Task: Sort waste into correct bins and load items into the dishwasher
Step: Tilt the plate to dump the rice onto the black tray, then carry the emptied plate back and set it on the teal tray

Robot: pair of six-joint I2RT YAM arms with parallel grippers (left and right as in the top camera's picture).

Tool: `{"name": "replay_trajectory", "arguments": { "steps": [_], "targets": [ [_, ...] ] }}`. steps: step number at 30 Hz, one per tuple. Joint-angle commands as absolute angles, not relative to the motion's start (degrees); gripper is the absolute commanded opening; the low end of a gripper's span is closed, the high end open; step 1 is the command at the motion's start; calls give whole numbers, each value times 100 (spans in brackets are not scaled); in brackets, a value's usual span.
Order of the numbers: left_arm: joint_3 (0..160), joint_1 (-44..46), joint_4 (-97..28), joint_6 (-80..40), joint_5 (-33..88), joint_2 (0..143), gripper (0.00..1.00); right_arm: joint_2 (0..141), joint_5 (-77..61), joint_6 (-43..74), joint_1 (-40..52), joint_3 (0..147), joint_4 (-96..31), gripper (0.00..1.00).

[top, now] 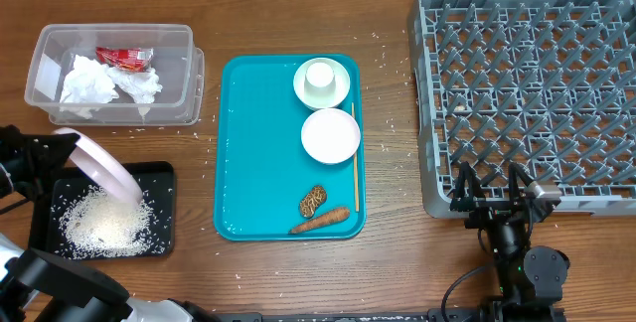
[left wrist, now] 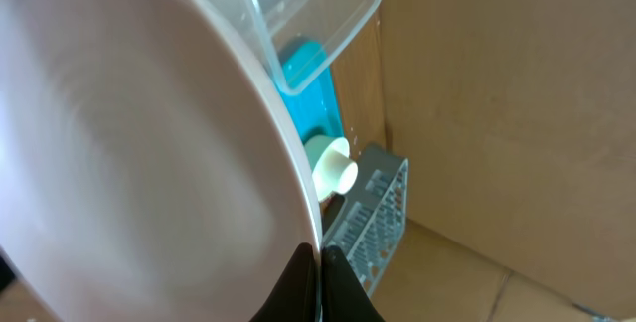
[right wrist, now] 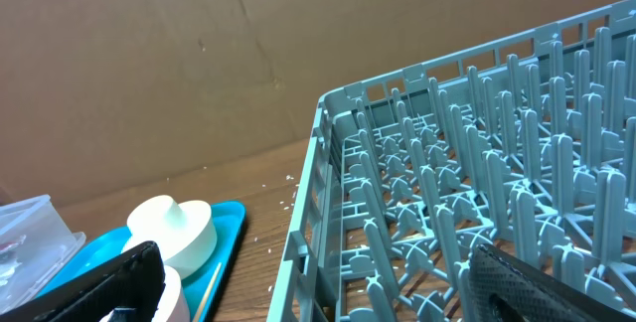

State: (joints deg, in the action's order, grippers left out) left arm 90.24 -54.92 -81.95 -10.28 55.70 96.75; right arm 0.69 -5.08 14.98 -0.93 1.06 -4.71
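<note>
My left gripper [left wrist: 320,262] is shut on the rim of a pink plate [top: 99,166], held tilted over the black bin [top: 161,176]; the plate fills the left half of the left wrist view [left wrist: 149,153]. White rice [top: 104,221] lies in that bin. The teal tray [top: 248,143] holds an upturned white cup on a saucer [top: 321,80], a white bowl [top: 330,135], a chopstick [top: 354,158], a carrot piece [top: 321,222] and a brown snack piece [top: 313,200]. My right gripper [top: 492,185] is open and empty at the near edge of the grey dish rack [top: 532,83].
A clear plastic bin [top: 114,69] at the back left holds crumpled white tissue and a red wrapper. Rice grains are scattered on the wooden table. The rack fills the right side [right wrist: 467,183]. A cardboard wall stands behind.
</note>
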Motion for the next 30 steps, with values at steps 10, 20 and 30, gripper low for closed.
{"name": "replay_trajectory", "arguments": {
  "steps": [10, 20, 30],
  "targets": [
    [9013, -5634, -8538, -449, 5592, 9598, 4, 16, -458, 1494, -64, 47, -440, 100],
    [9015, -5579, -9376, 196, 5846, 9467, 4, 16, -458, 1494, -64, 47, -440, 100],
    [9015, -4866, -9649, 401, 5581, 8702, 4, 16, -458, 1494, -64, 47, -440, 100]
  ]
}}
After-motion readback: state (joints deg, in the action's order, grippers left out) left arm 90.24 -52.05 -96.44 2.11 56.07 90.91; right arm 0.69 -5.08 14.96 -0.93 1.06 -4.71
